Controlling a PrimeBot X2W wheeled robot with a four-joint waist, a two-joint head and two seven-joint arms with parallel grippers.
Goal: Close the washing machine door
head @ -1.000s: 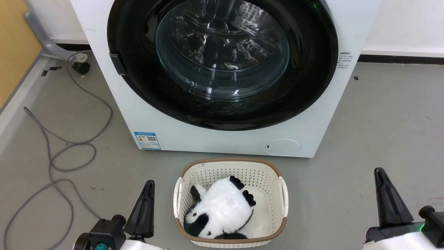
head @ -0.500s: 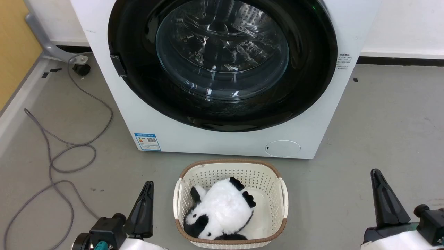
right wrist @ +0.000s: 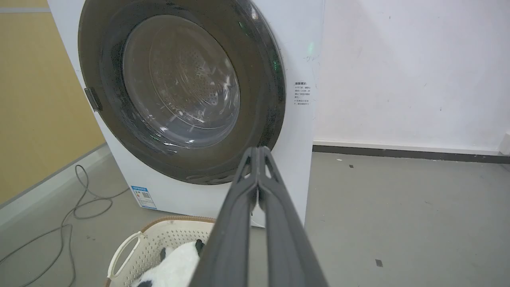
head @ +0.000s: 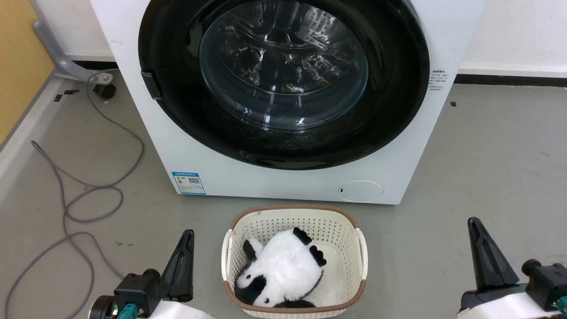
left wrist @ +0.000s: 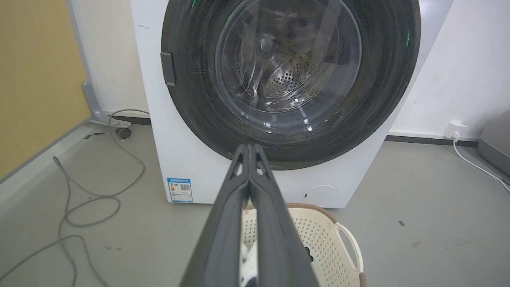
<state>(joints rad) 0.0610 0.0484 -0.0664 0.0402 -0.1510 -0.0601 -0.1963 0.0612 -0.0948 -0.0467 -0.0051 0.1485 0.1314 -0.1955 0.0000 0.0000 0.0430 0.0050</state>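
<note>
- Machine (head: 283, 181): top cut off by the head view's upper edge.
- Door (head: 283, 75): upper rim cut off likewise.
- Label (head: 437, 79), sticker (head: 188, 182): print too small to read.
- Basket (left wrist: 322, 239): partly hidden behind left gripper (left wrist: 250, 146).

Bright, even light; reflections are glinting on the washing machine door (head: 283, 75); wrist-view edges are bowing.
</note>
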